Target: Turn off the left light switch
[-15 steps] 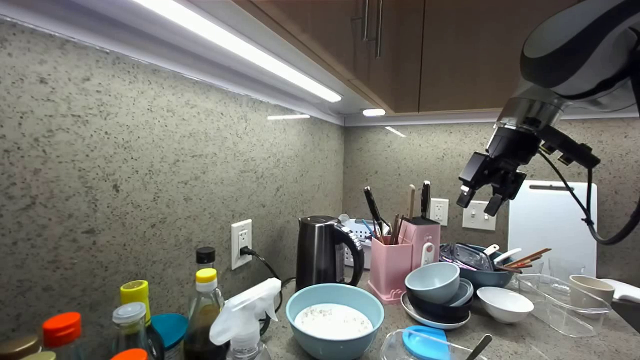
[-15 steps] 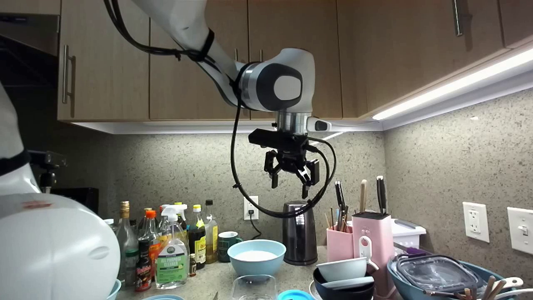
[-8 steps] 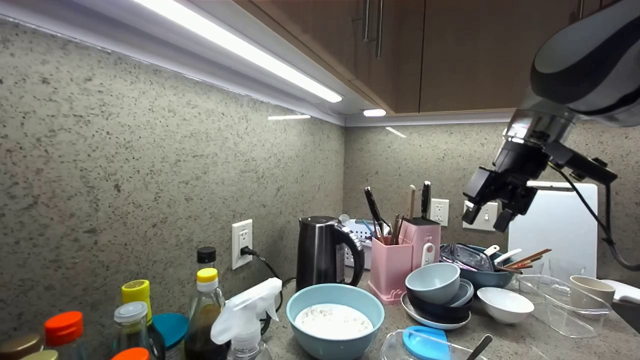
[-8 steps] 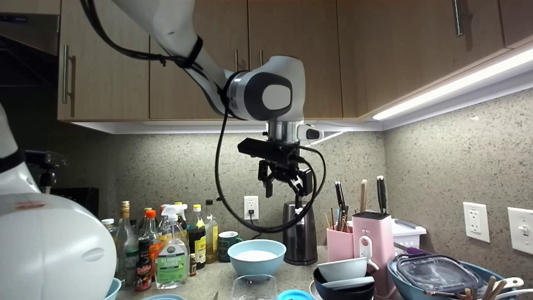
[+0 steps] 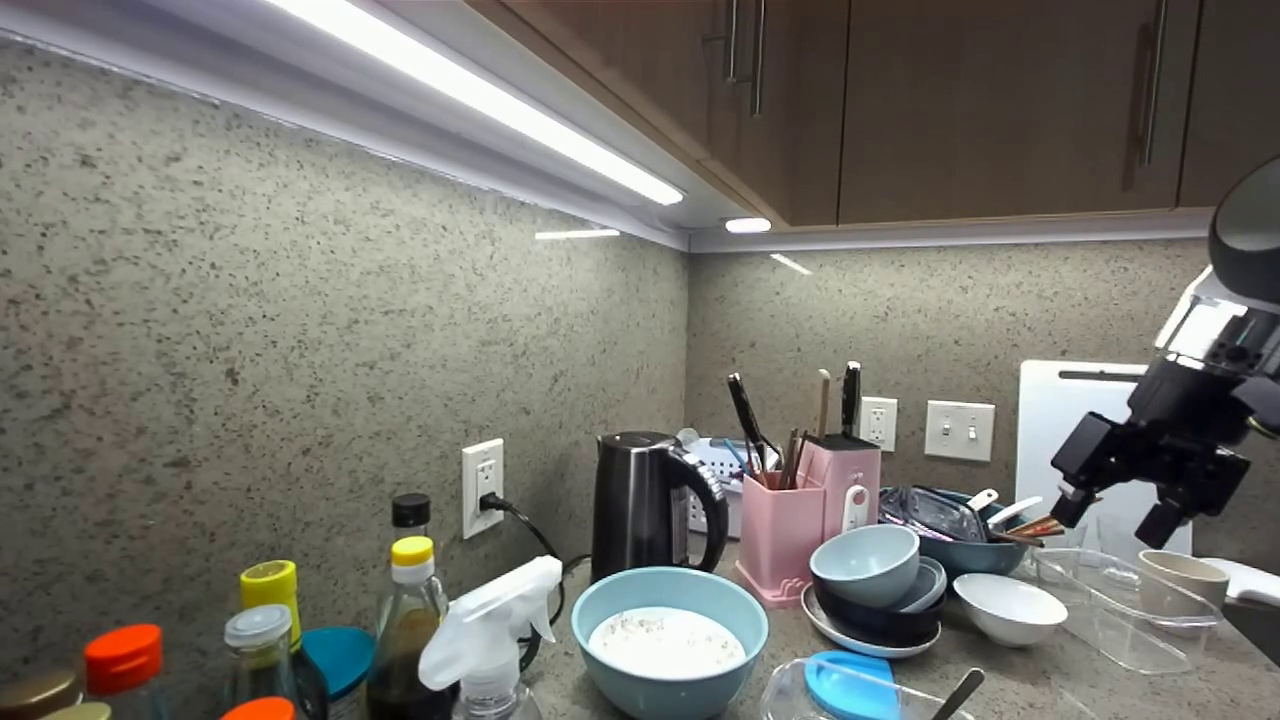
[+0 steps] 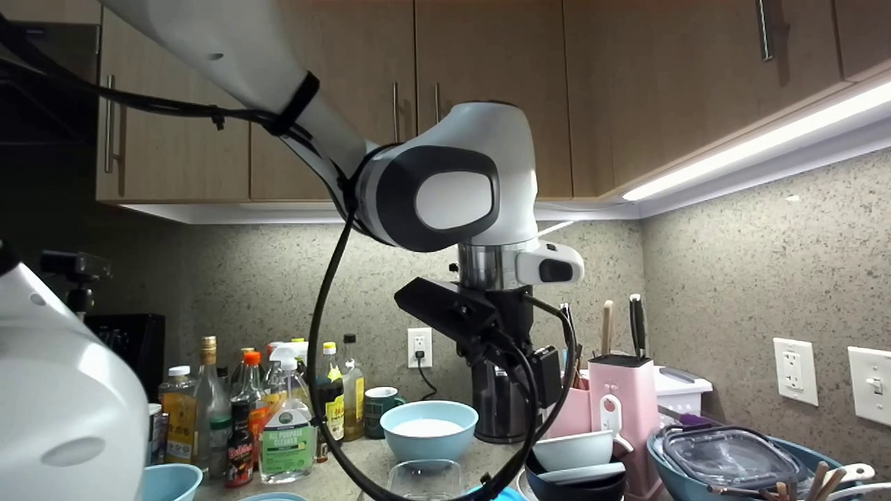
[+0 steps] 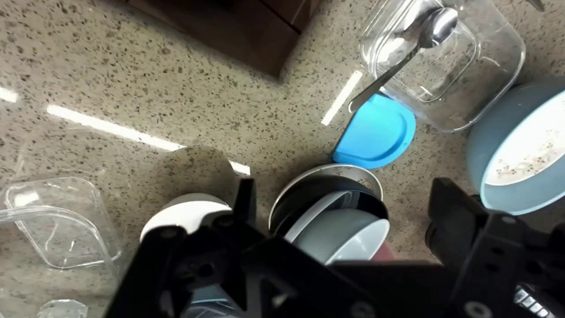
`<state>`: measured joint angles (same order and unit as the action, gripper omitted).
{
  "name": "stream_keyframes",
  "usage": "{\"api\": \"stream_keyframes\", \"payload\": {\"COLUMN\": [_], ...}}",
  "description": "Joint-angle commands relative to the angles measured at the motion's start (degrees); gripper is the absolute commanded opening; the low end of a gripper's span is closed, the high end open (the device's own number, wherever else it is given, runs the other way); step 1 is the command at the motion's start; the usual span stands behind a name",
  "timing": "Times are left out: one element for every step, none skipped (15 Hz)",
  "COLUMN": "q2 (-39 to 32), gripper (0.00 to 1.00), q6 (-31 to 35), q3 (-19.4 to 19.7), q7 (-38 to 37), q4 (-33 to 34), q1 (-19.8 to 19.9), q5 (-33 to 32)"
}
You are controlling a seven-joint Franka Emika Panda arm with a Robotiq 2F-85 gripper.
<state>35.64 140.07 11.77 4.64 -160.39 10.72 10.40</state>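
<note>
Wrist view: gripper (image 7: 344,194) aimed down at the speckled counter (image 7: 220,110). Its 2 fingers stand well apart, with stacked bowls (image 7: 340,232) showing between them.

Labels. Spray bottle (image 6: 287,442), in an exterior view: green panel reads "ALL PURPOSE CLEANER"; round emblem above it too small to read. Small red-and-black bottle (image 6: 240,456), just beside: stylised lettering, not readable with certainty. Dark bottle (image 6: 334,414) with yellow label, near the arm's hanging cable (image 6: 318,419): print not legible. Amber bottle (image 6: 179,417): vertical characters, too blurred to make out.

Target. Left light switch (image 5: 946,429) sits on a white 2-toggle plate (image 5: 959,450) on the wall, right of an outlet (image 5: 878,423); well apart from the gripper. Lever position too small to tell. Under-cabinet light strip (image 5: 480,100) glows.

Changes vs 0.5 s ago. In an exterior view the gripper is lower and farther right: fingers overlapped the plate then; now the plate shows whole and the gripper appears in front of the white cutting board (image 5: 1040,430). In an exterior view the wrist is also lower, its black parts covering some of the kettle (image 6: 494,421). White arm link (image 6: 69,390) at frame left has shifted, bringing the amber bottle, mostly hidden earlier, into sight. Bowls on the counter unchanged.
</note>
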Motion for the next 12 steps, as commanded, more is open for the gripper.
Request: {"api": "stream_keyframes", "payload": {"q2": [-0.2,-0.5,-1.6,-4.6,-6.0,-8.4,-9.7,-12.0,-13.7,-15.8,-17.6,-18.8], "gripper": [1.00,1.00,1.00,1.00,1.00,1.00,1.00,1.00,1.00,1.00,1.00,1.00], "q6": [-0.1,-0.1,0.2,1.8,2.6,3.3,4.0,4.0,4.5,4.1,3.8,3.4], "q3": [0.1,-0.1,-0.4,-1.6,-1.6,-1.6,-1.7,-2.0,-2.4,-2.1,-2.3,-2.5], "q7": [-0.4,-0.4,-1.3,-4.7,-6.5,-9.5,-11.8,-14.4,-17.0,-19.0,-21.6,-24.5], "q4": [0.5,0.7,1.4,4.1,5.7,9.2,11.0,14.6,17.0,20.3,22.9,24.7], "q1": [-0.9,-1.3,-1.5,-0.6,-0.3,0.8,1.3,2.5,3.5,4.9,6.0,7.3], "q5": [-0.3,-0.3,0.0,0.0,0.3,0.2,0.1,-0.7,-1.4,-2.2,-3.3,-4.6]}}
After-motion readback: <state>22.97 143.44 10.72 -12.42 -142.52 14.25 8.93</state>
